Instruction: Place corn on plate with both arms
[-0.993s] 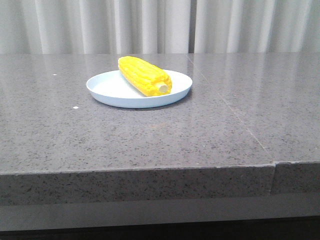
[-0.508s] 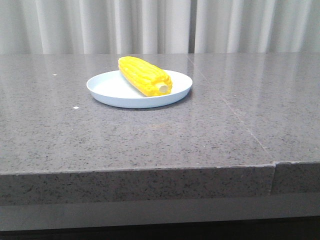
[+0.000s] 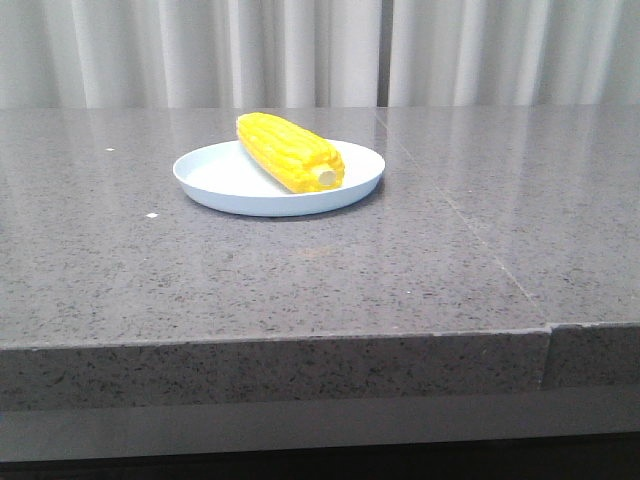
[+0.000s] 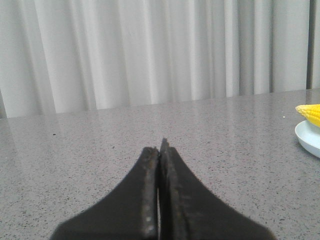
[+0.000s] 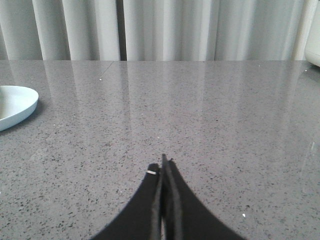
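On round plate (image 3: 230,180), knobbly corn (image 3: 285,150)

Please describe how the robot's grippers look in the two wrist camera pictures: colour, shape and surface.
Only the fingers show. The left gripper has two black, flat fingers that widen toward the base and narrow to a thin tip; their inner edges look rough and slightly worn. The right gripper has the same black, tapering pair of fingers. No cables, markings or arm links are visible.

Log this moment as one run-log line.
corn: lying on plate | left end effector: shut, empty, apart from plate | right end effector: shut, empty | task: placement looks done
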